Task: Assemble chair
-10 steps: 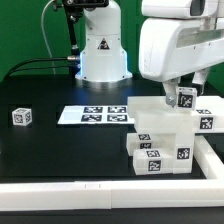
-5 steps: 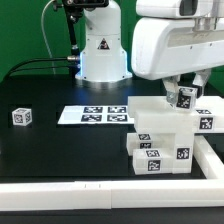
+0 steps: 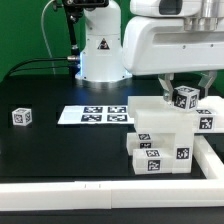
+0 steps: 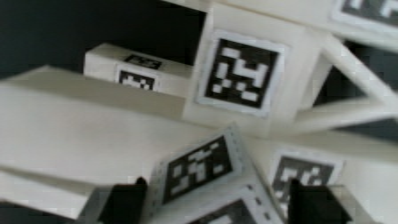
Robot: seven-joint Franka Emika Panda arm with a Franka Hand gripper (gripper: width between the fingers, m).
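The chair [image 3: 160,135] stands as a chunky stack of white tagged blocks at the lower right of the exterior frame, on the table [image 3: 60,150], so much of the joining looks done. The tool [image 4: 214,198] hangs partly open astride a tagged part [image 3: 186,98] on top. It grips that part. That part seems not yet seated.

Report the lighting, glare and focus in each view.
Exterior view: even light, fairly sharp; the chair parts' white faces wash out with little shading, though their tags read clearly against the black table. Wrist view: close and soft; the tags blur at the edges, and the gripper fingers are dark, featureless shapes.
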